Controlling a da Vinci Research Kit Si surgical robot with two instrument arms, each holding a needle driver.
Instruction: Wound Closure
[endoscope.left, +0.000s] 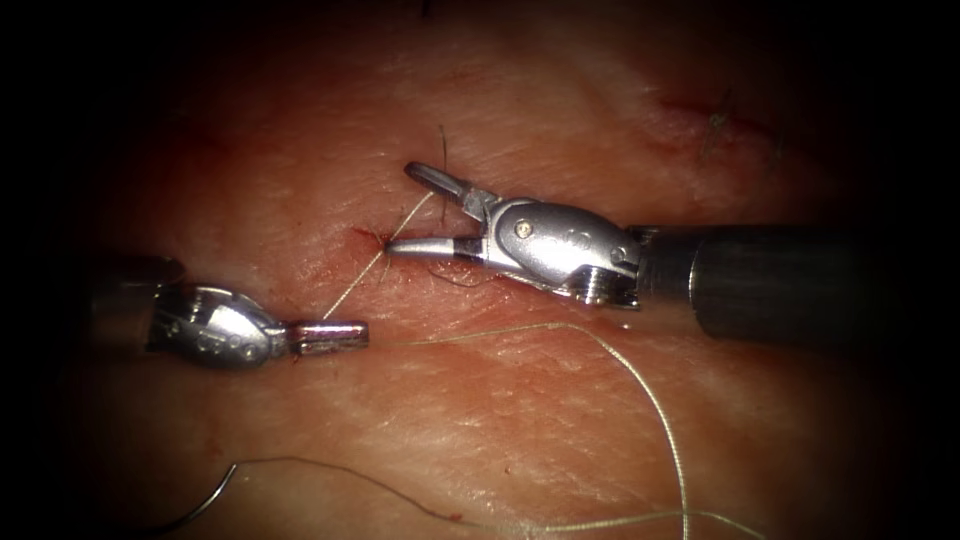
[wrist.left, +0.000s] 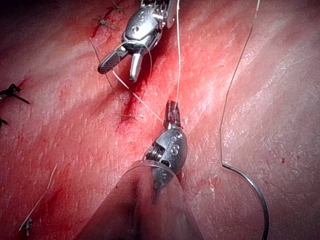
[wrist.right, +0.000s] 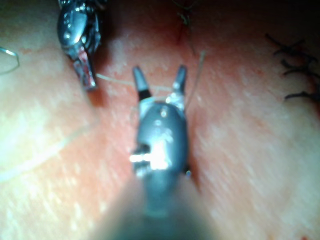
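Note:
My left tool (endoscope.left: 345, 334) sits left of and below the cut (endoscope.left: 370, 237), shut on the pale thread (endoscope.left: 352, 285) that rises taut from its tip to the stitch site. Over the cut, my right tool (endoscope.left: 400, 208) is open and holds nothing; a thread strand passes between its spread jaws. The curved needle (endoscope.left: 215, 493) lies loose on the tissue at the lower left, held by neither tool and not in the tissue. In the left wrist view I see the left tool (wrist.left: 171, 112), the open right tool (wrist.left: 121, 68) and the needle (wrist.left: 256, 192). The right wrist view shows the right tool (wrist.right: 160, 77) open.
A long slack run of thread (endoscope.left: 655, 410) curves over the tissue to the lower right and back toward the needle. Earlier dark stitches (endoscope.left: 722, 120) sit at the upper right. Red fluid stains the tissue around the cut (wrist.left: 131, 102).

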